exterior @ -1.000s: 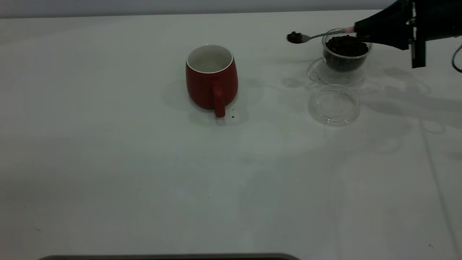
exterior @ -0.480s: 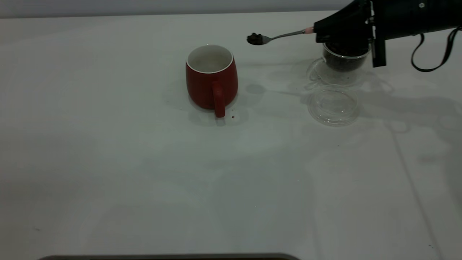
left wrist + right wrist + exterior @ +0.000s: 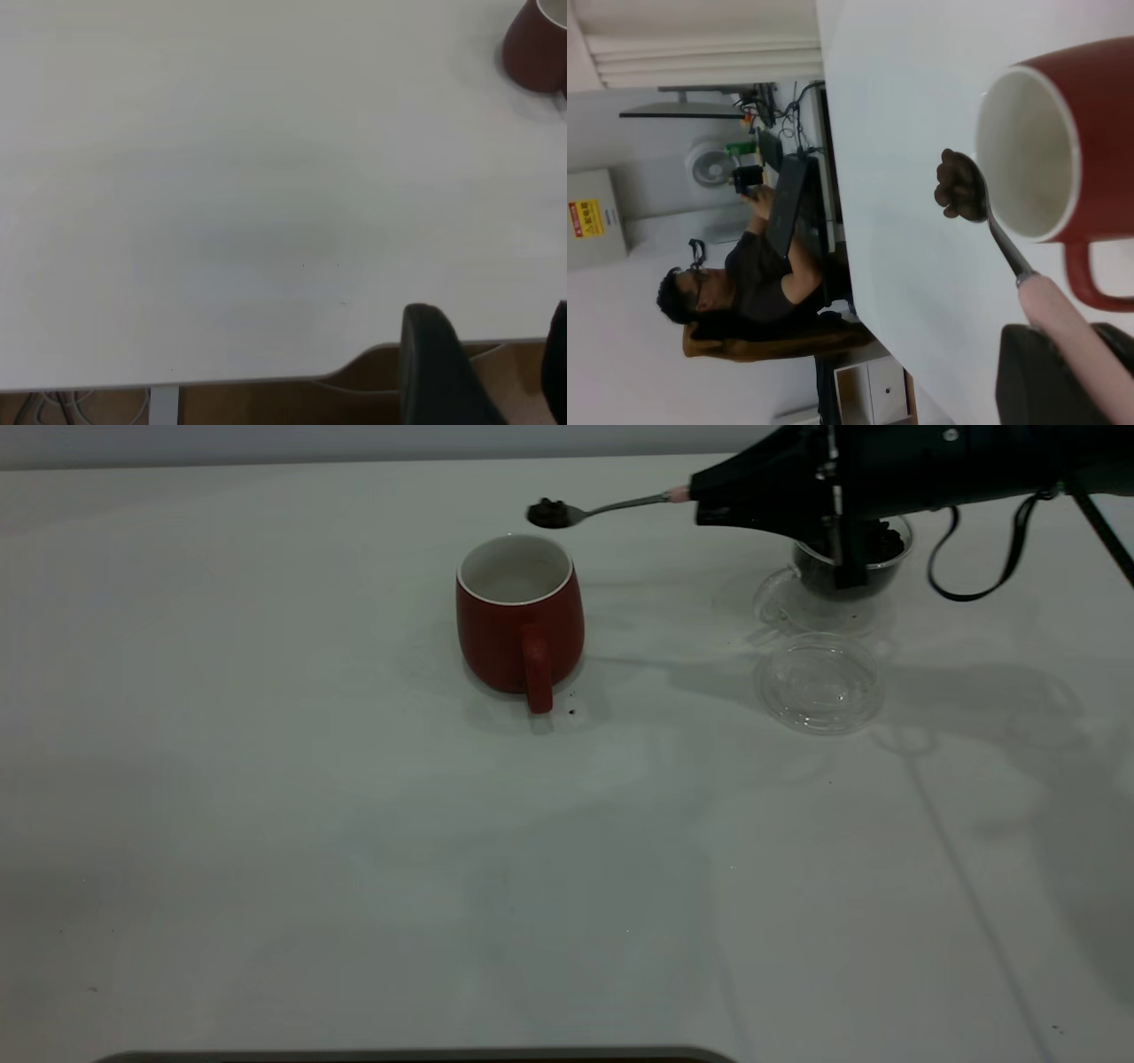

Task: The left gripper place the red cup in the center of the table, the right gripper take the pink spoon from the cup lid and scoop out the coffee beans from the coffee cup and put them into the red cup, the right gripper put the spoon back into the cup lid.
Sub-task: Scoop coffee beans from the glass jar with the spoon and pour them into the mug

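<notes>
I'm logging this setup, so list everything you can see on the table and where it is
mug: one, dark red, white inside, upright mid-table, handle toward the camera.
glass cup: one, clear, far right, partly behind the right gripper.
beans: dark brown, a small heap on the spoon; more in the glass cup.
lid: one, clear, flat in front of the glass cup.
spoon: one, metal with pink handle, held level just above the mug's far rim.
table: one, white.
right gripper: black, jaws shut on the spoon's handle.
left gripper: black, at the table's edge.

Open table on most sides, obstacles gathered at the far right

The red cup stands mid-table; at its 3 o'clock the cup lid and coffee cup are grouped, overhung by the right gripper. Wide bare table is left from 6 to 9 o'clock.
</notes>
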